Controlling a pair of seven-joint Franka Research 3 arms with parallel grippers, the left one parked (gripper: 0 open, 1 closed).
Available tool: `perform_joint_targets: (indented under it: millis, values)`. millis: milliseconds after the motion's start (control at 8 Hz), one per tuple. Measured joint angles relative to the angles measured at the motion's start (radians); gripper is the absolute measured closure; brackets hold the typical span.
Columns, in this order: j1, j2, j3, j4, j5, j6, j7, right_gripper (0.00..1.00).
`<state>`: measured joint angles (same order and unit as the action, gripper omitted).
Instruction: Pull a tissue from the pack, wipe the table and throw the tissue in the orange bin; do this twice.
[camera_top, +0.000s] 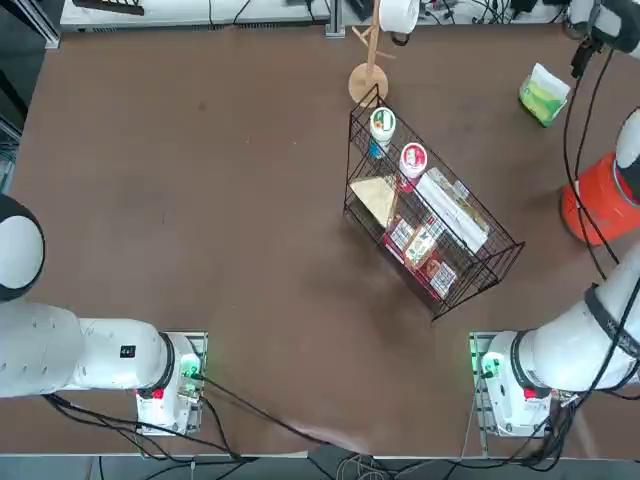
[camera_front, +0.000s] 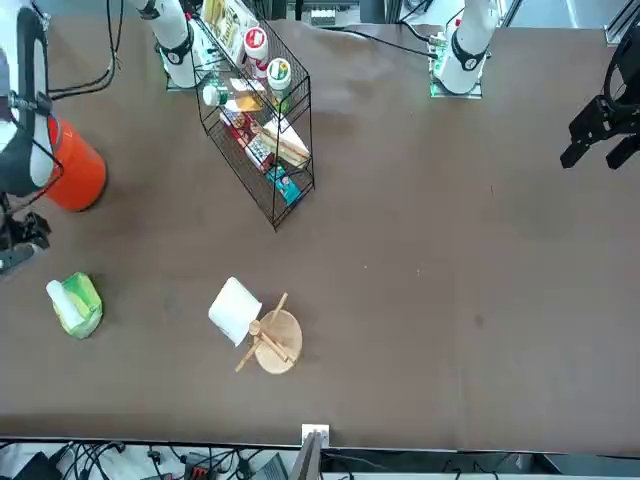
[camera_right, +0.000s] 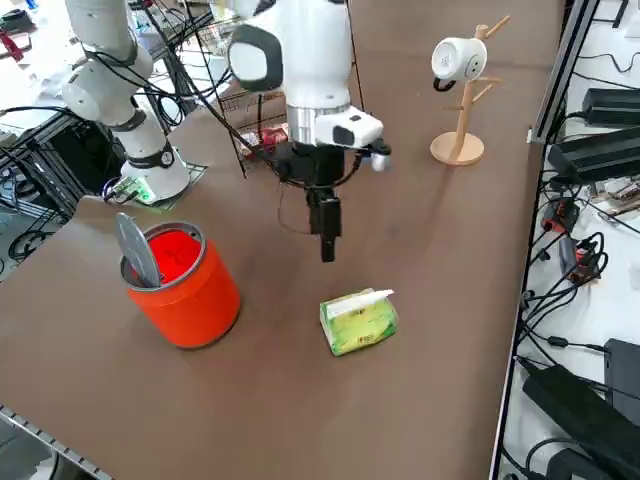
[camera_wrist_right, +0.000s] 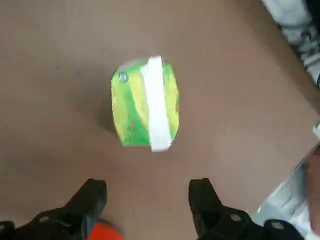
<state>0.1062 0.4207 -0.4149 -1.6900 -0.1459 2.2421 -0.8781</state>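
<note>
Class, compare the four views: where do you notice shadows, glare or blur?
Top view: soft shadow beneath the wire basket; right side view: pale glare along the brown table; right wrist view: tissue pack slightly blurred, shadow beside it; front view: shadow beside the orange bin.

In the top view, with 12 o'clock straight up, we see a black wire basket (camera_top: 484, 268) at 2 o'clock from the centre. Inside it, we find two white-lidded containers (camera_top: 383, 122) toward 11 o'clock and red-and-white packets (camera_top: 420, 247) toward 6 o'clock. At 11 o'clock from the basket, we observe a wooden stand (camera_top: 368, 84) bearing a white mug (camera_top: 398, 14).
</note>
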Motion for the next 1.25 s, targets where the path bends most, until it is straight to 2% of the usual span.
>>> perform_joint_targets:
  millis: [250,500,875,1250]
  values:
    - [0.0,0.077,0.004,0.007,0.065,0.118,-0.08,0.03]
    - [-0.003,0.148,0.02,0.048,0.103,0.144,-0.131,0.12]
    - [-0.008,0.225,0.024,0.082,0.125,0.205,-0.167,0.15]
    - [-0.026,0.269,0.024,0.084,0.128,0.254,-0.218,0.16]
